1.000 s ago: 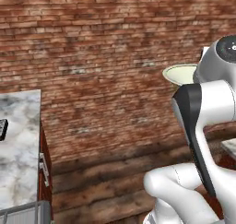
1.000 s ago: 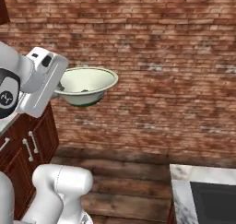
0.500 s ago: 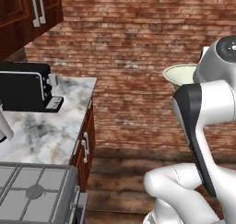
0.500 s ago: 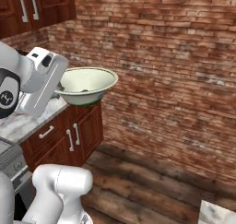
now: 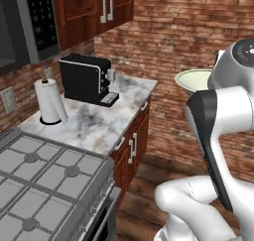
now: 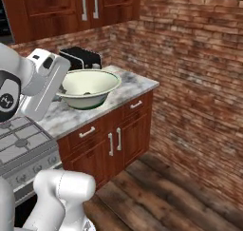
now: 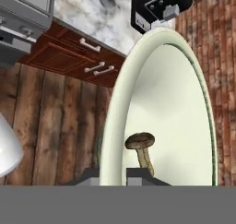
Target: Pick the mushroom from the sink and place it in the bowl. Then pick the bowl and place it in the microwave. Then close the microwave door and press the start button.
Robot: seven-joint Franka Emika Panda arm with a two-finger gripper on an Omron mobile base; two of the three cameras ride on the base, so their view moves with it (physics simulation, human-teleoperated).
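Observation:
My gripper is shut on the near rim of the cream bowl, one finger inside the rim and one outside. It carries the bowl in the air, level, in front of the counter. The mushroom, pale stem and brown cap, lies inside the bowl close to my fingers. From the right base view the bowl hangs at the end of my hand. From the left base view its rim peeks past my arm. The microwave with its side control strip sits at the upper left, above the stove. The sink is out of view.
A marble counter holds a black coffee machine and a paper towel roll. A grey gas stove adjoins it on the left. Dark wood cabinets stand below, a brick wall to the right, plank floor in front.
The whole picture has swept sideways: the base has turned, bringing counter, coffee machine, stove and microwave into view. The bowl stays in my grip at the same place relative to the arm.

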